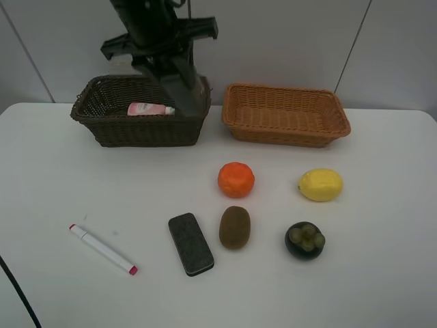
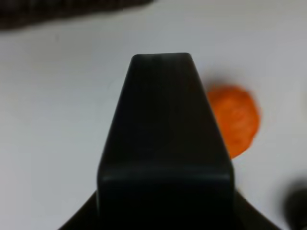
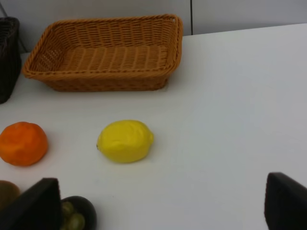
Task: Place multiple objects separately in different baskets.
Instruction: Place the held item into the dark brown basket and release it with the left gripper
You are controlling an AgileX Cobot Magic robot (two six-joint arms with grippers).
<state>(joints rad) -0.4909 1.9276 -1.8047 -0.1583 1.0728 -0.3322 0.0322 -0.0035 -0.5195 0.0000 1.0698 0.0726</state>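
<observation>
Left gripper (image 1: 181, 82) hangs up by the dark brown basket (image 1: 147, 131). From the high camera it overlaps that basket's end, with the pink bottle (image 1: 150, 108) lying inside, just beside it. Its jaws are hidden. One dark tapered block fills its wrist view, and that's most likely a held item, with the gripper closed on it. The dark green bottle is most likely that held item.

Right gripper (image 3: 160, 203) is wide open and empty, well above the tabletop (image 1: 54, 178). The relation that matters:
- Lemon (image 3: 125, 141) is ahead of it, a bit off centre toward the orange (image 3: 23, 143).
- Light tan basket (image 3: 105, 84) is further ahead on nearly the same line, well apart from the lemon.
- Lemon's long axis runs along the line between the two fingers, so closing as-is would pinch it end to end. My call: rotate the wrist, or accept the long grip.
- Mangosteen (image 3: 79, 215) shows just beside the finger on the orange's side, so watch clearance there.

Right arm looks nearer for the lemon and mangosteen. Marker (image 1: 102, 249) and eraser (image 1: 190, 243) lie on the left gripper's side.
</observation>
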